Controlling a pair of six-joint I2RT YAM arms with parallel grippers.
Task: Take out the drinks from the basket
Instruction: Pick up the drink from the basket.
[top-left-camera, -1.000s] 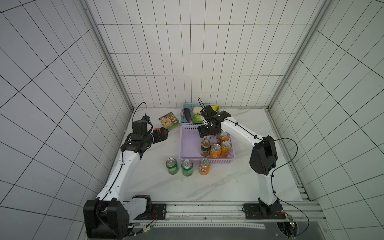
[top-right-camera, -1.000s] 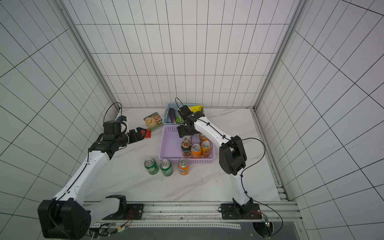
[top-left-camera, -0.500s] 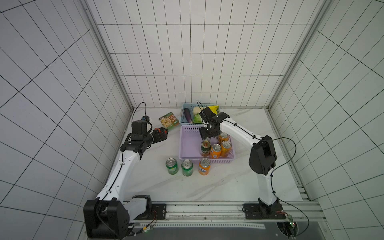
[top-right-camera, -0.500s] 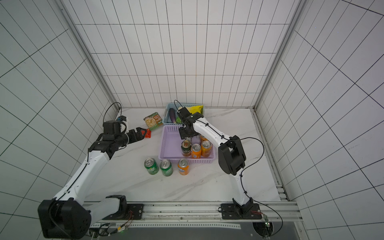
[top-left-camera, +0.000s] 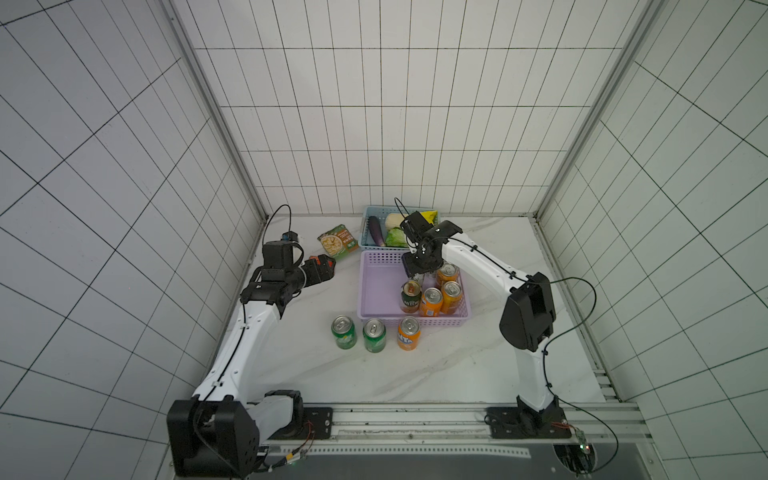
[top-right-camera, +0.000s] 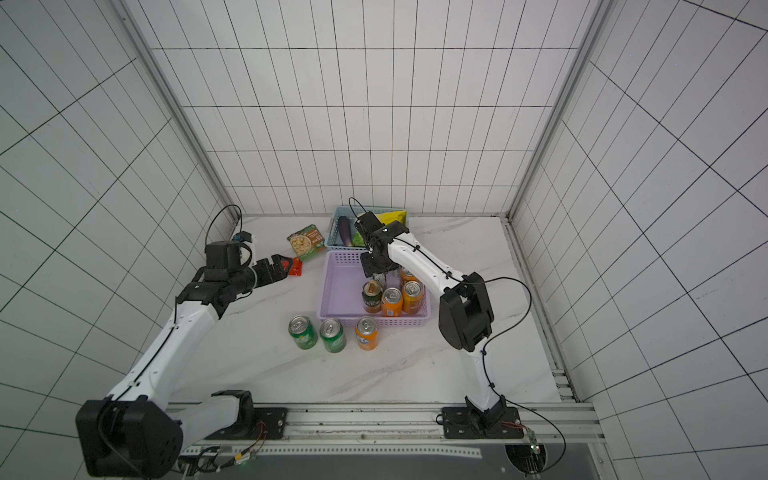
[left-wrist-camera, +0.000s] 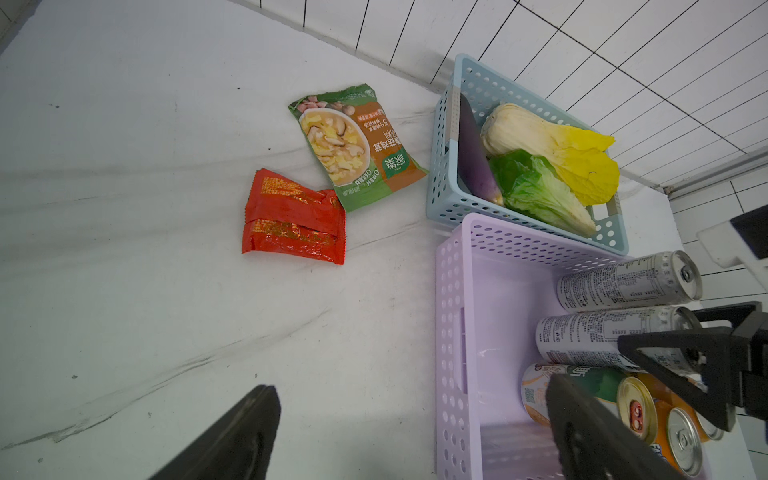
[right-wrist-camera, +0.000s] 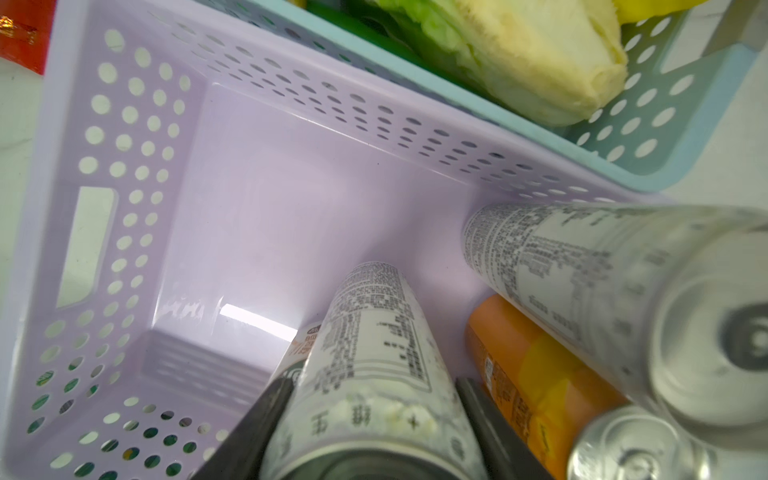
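Gripping: your right gripper (right-wrist-camera: 374, 386) pinches an upright slim silver can (right-wrist-camera: 374, 324) at the far side of the lilac basket (top-left-camera: 376, 291).
Left gripper (left-wrist-camera: 411, 384): fingers spread wide, empty, left of the basket.
Done: two green cans (top-left-camera: 343, 332) and one orange can (top-left-camera: 408, 333) stand on the table (top-left-camera: 457, 365), near side.
Remaining: six cans inside.

The enclosure was bounded by a back wall (top-left-camera: 382, 124) and two side walls (top-left-camera: 104, 187), all clad in white rectangular tiles with dark grout. Grey metal posts (top-left-camera: 216, 112) ran up both rear corners. The tabletop (top-left-camera: 457, 365) was white, marble-patterned and grey-veined, with small dark marks. An aluminium rail (top-left-camera: 415, 419) spanned its front edge. Lighting was even; shadows were soft.
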